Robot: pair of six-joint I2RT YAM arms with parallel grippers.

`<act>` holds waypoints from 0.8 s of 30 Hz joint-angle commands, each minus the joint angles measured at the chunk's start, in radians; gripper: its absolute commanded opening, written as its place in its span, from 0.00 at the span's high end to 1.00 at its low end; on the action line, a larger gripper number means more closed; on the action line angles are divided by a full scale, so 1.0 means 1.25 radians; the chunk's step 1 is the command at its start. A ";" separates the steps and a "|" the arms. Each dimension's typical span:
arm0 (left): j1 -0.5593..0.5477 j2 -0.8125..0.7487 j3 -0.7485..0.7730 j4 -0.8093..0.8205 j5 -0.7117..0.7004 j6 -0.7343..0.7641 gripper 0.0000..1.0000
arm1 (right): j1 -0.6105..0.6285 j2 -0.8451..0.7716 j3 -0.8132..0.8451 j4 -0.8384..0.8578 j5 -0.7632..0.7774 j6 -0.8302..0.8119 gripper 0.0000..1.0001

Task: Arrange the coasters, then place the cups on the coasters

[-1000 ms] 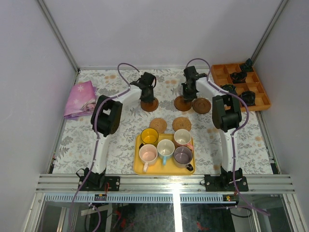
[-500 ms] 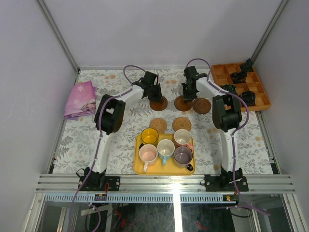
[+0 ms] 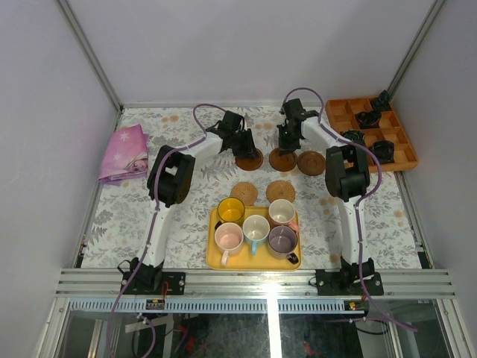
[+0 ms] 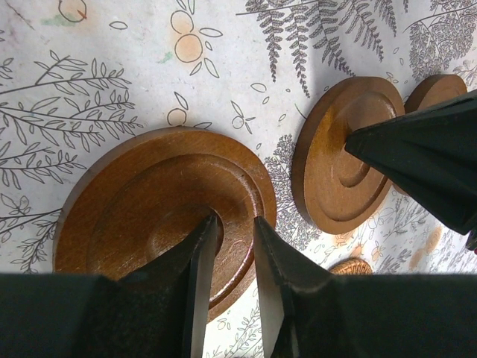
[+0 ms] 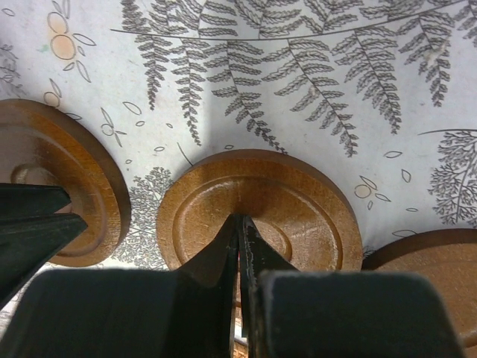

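The bench (image 3: 119,216) is covered with a white cloth printed with grey fern leaves and small orange fruits, its pattern sharp in both wrist views. At its far left edge lies a folded pink and purple cloth (image 3: 125,153). In the far right corner sits an orange tray with square compartments (image 3: 345,113), several of them holding small black objects (image 3: 367,118). A flat yellow rectangular tray (image 3: 253,263) rests near the middle of the near edge, just beyond a ribbed aluminium rail (image 3: 223,282).

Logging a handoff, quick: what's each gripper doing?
Left gripper: slightly open above a dark coaster, holding nothing.
Right gripper: shut, tips over a second coaster.
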 commanded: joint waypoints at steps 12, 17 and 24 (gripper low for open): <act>-0.001 -0.046 -0.028 0.061 0.019 0.021 0.65 | 0.015 0.041 0.086 -0.019 -0.079 -0.014 1.00; -0.001 -0.107 -0.073 0.065 0.005 0.058 0.65 | 0.016 0.012 0.093 -0.018 -0.074 -0.023 1.00; -0.004 -0.252 -0.247 0.074 -0.032 0.131 0.67 | 0.015 -0.158 -0.084 0.062 -0.024 -0.033 1.00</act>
